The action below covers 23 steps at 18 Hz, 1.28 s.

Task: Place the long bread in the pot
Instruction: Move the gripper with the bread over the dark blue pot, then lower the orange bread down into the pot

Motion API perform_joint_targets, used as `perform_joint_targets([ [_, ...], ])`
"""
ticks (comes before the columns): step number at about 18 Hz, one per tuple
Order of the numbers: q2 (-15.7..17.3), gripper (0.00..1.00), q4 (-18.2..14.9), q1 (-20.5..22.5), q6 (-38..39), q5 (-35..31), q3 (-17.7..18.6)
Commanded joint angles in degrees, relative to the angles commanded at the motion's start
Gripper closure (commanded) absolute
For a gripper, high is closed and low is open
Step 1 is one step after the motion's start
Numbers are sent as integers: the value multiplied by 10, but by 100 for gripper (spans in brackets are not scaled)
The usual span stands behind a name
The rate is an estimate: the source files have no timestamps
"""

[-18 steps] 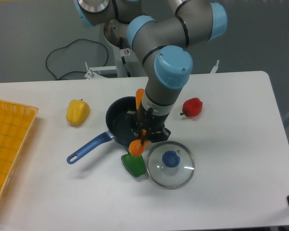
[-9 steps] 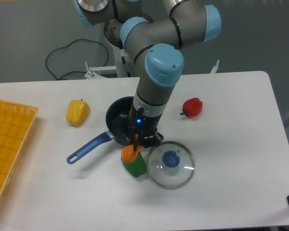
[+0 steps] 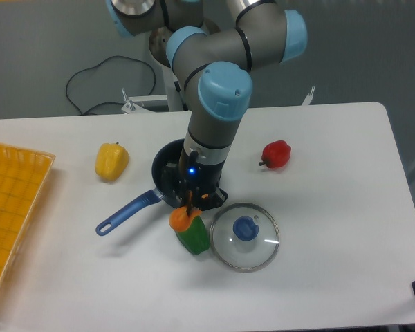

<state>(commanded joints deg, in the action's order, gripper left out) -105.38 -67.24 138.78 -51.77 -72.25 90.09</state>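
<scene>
Bread (image 3: 181,219) is hanging in my gripper (image 3: 191,205), low end showing over the green pepper (image 3: 193,237), just off the pot (image 3: 167,169) rim. I'm clamping it. Lid (image 3: 245,236) beside; yellow pepper (image 3: 111,160) to the pot's other side.

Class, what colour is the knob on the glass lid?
Blue. The knob sits at the centre of the lid, clearest in the fixed camera view.
</scene>
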Motion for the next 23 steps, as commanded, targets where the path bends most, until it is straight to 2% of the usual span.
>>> perform_joint_targets([
  [9, -6, 93, 10, -19, -2, 1, 4],
  [12, -9, 93, 38, -31, -1, 1, 25],
  [17, -10, 93, 41, -33, -2, 0, 31],
  [23, -5, 93, 42, -36, -9, 0, 59],
])
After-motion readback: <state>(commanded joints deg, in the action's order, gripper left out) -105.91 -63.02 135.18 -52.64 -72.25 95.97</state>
